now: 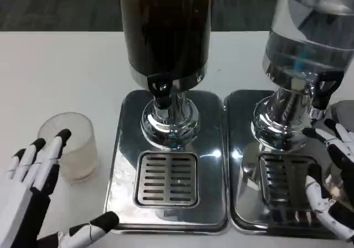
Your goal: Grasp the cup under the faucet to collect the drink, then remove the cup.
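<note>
None of the task is done yet, as far as we can judge. Our cup [69,146] stands on the white bench [55,71] at the left of the frame, well to the side of the dark dispenser [166,32] and its faucet [161,89] at centre, so nothing has been collected; whether the cup holds anything we cannot tell, as its wall is cloudy. Our left hand [34,192] sits at the lower left with its fingers spread apart, holding nothing; its fingertips [62,135] overlap the cup's near side, though we cannot tell if they touch. Our right hand [332,187] lies at the lower right edge beside the clear dispenser [310,37], fingers apart and, as far as we see, empty. What we reckon is left: close the left hand round the cup, carry it over the grille [167,179] under the faucet, fill it, then take it away.
</note>
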